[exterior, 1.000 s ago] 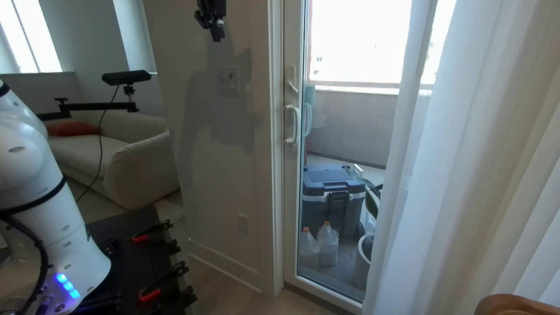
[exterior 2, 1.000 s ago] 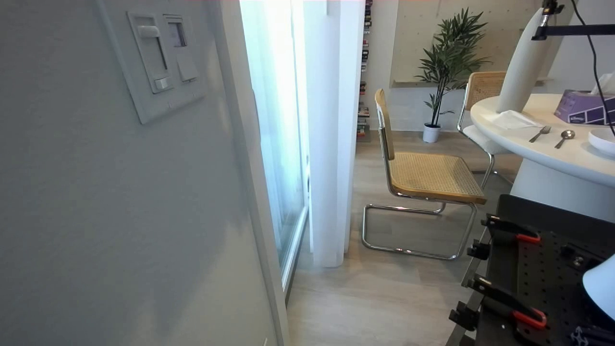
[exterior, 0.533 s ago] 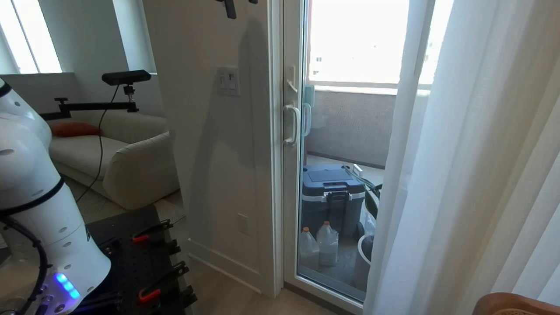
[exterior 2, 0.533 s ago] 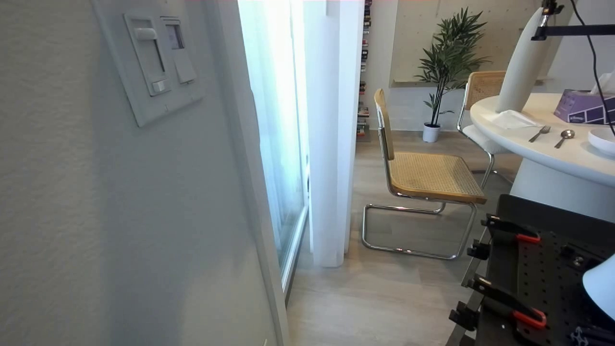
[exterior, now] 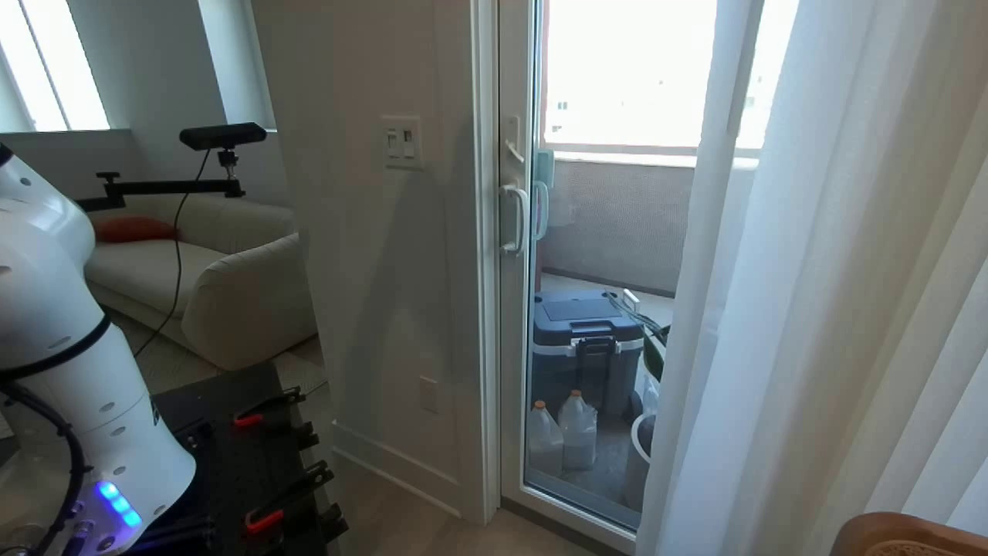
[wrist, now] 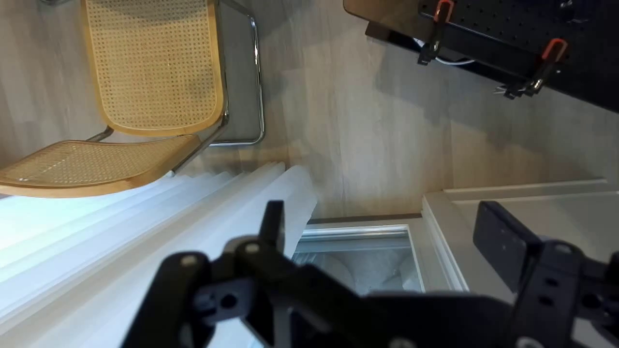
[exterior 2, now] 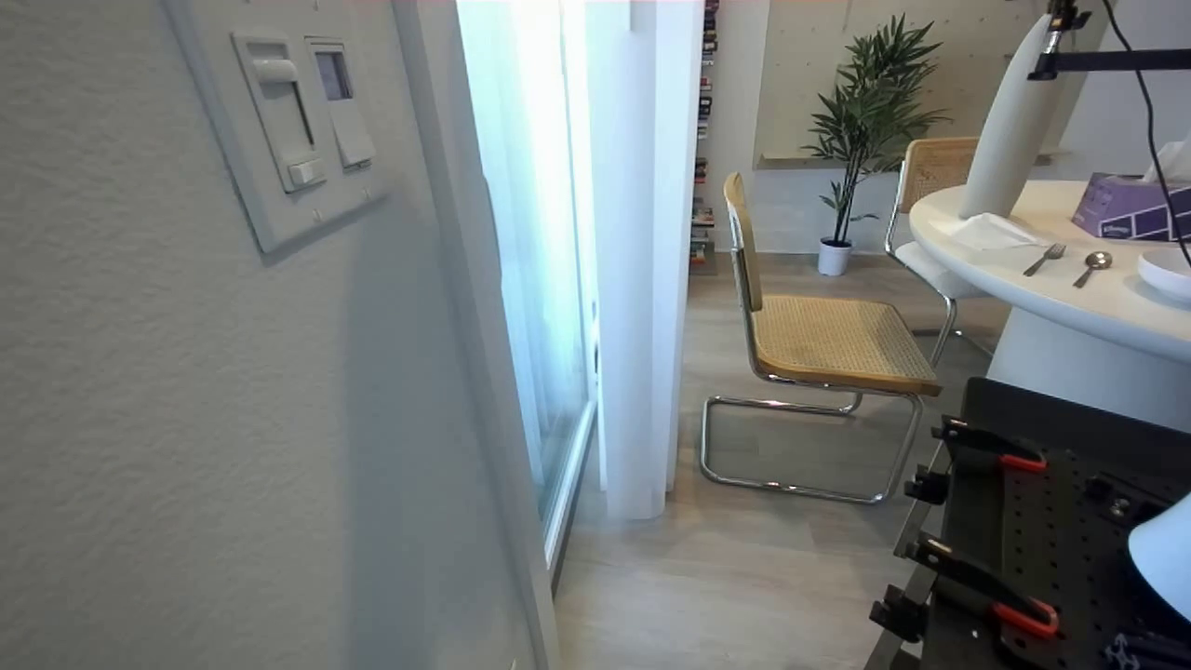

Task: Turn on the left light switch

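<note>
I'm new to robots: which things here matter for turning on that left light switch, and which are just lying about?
Part of the job:
left light switch, on its white wall plate
gripper, standing open

Just lying about:
woven-seat chair
fork
spoon
tissue box
blue cooler
white curtain

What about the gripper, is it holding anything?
No, the wrist view shows the gripper open, its fingers well apart with nothing held between them.
</note>
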You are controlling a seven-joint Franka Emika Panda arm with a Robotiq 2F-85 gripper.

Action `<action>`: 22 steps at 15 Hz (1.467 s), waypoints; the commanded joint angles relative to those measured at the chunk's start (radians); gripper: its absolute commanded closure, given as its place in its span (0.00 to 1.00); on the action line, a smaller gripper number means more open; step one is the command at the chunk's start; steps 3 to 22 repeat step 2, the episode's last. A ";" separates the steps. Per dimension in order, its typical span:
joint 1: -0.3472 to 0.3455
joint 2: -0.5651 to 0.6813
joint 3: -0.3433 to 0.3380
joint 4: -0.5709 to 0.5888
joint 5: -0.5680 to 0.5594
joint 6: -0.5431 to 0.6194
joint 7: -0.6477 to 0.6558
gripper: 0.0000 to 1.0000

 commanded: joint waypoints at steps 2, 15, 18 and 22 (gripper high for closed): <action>-0.007 0.002 0.006 0.005 0.003 -0.004 -0.003 0.00; -0.007 0.002 0.006 0.005 0.003 -0.004 -0.003 0.00; -0.007 0.002 0.006 0.005 0.003 -0.004 -0.003 0.00; -0.007 0.002 0.006 0.005 0.003 -0.004 -0.003 0.00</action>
